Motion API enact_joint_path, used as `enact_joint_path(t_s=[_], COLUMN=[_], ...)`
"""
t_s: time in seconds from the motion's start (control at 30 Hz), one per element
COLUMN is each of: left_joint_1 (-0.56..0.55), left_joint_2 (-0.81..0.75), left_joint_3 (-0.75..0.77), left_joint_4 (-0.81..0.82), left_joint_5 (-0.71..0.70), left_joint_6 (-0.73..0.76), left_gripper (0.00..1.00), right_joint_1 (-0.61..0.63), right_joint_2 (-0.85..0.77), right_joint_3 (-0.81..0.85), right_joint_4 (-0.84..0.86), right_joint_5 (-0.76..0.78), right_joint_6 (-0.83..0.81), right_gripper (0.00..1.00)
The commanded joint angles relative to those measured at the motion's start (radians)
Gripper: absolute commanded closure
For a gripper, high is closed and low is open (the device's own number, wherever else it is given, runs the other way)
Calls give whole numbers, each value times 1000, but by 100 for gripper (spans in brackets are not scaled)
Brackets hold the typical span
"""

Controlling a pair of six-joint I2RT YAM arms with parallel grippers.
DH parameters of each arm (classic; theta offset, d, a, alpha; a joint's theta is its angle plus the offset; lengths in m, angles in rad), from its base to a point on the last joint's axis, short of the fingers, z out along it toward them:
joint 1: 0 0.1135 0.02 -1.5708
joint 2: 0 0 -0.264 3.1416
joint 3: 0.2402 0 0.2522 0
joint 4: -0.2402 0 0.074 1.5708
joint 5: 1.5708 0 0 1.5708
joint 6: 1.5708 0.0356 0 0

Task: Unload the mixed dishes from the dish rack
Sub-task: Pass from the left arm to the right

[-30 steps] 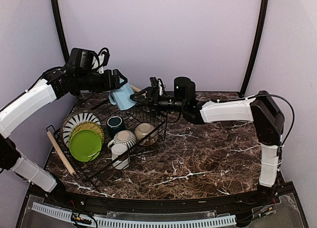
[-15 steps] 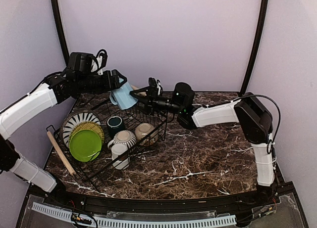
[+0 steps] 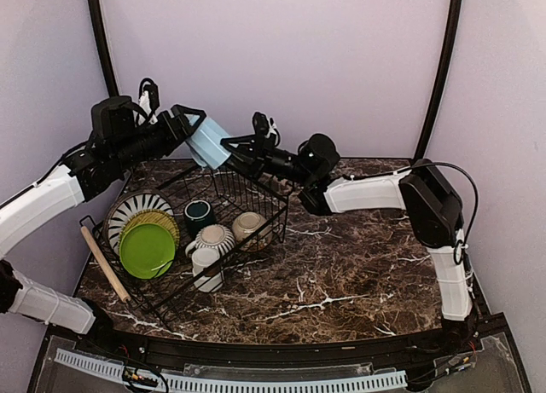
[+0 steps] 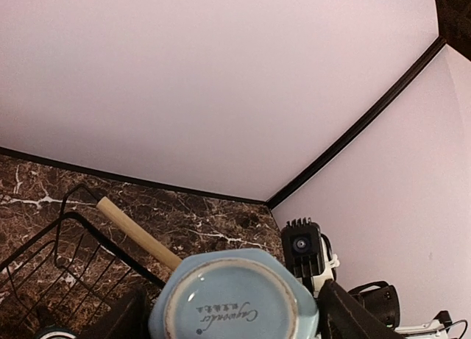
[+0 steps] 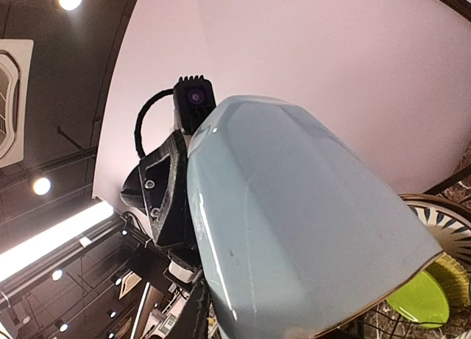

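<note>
The light blue cup [image 3: 207,143] hangs in the air above the far end of the dish rack [image 3: 266,207]. My left gripper [image 3: 198,135] is shut on it, and its base [image 4: 232,298] sits between the two dark fingers. My right gripper [image 3: 235,150] meets the cup's rim from the right. One of its fingers [image 5: 193,317] lies against the cup wall [image 5: 294,221], and the other is hidden. In the rack stand a striped plate [image 3: 128,207], an olive-yellow plate [image 3: 162,221], a lime green plate [image 3: 147,250], a dark teal mug [image 3: 199,214], a striped mug [image 3: 215,238], a small white cup [image 3: 206,268] and a cream bowl [image 3: 250,227].
The rack lies diagonally on the dark marble table [image 3: 358,265], with a wooden handle [image 3: 104,262] at its near left end and another [image 4: 136,236] at the far end. Purple walls close in behind and at both sides.
My left gripper has lifted the light blue cup higher and to the left. My right gripper followed it, and its jaws have closed from wide open onto the cup's rim.
</note>
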Motion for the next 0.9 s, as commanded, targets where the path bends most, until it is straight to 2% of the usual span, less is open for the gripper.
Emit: enact_joint_path(t_s=[0.0, 0.23, 0.4, 0.5, 0.53, 0.57, 0.6, 0.67, 0.73, 0.87], left_joint_1=[-14, -7, -7, -7, -6, -7, -6, -7, -6, -6], left_joint_2=[-21, -43, -44, -52, -65, -74, -92, -120, -151, -210], left_joint_3=[-97, -152, -152, -133, -128, -114, -95, -65, -42, -26], left_joint_4=[69, 133, 137, 107, 92, 51, 27, -56, -131, -214], left_joint_5=[102, 149, 168, 173, 159, 150, 126, 85, 47, -5], left_joint_6=[-20, -82, -82, -36, -20, 17, 37, 100, 158, 247], left_gripper=[93, 85, 81, 57, 42, 35, 22, 8, 2, 1], right_joint_1=[3, -8, -15, -30, -36, -44, -49, -62, -74, -108], right_joint_2=[-46, -144, -189, -201, -213, -229, -249, -292, -343, -452], right_joint_3=[59, 2, -23, -45, -58, -70, -84, -104, -127, -197], right_joint_4=[143, 149, 28, 29, 16, -11, -54, -159, -280, -460], right_joint_5=[12, -17, -41, -56, -65, -77, -87, -107, -123, -116], right_joint_6=[55, -18, -95, -101, -115, -142, -173, -262, -358, -553], right_gripper=[100, 100, 100, 100, 100, 100, 100, 100, 100, 100])
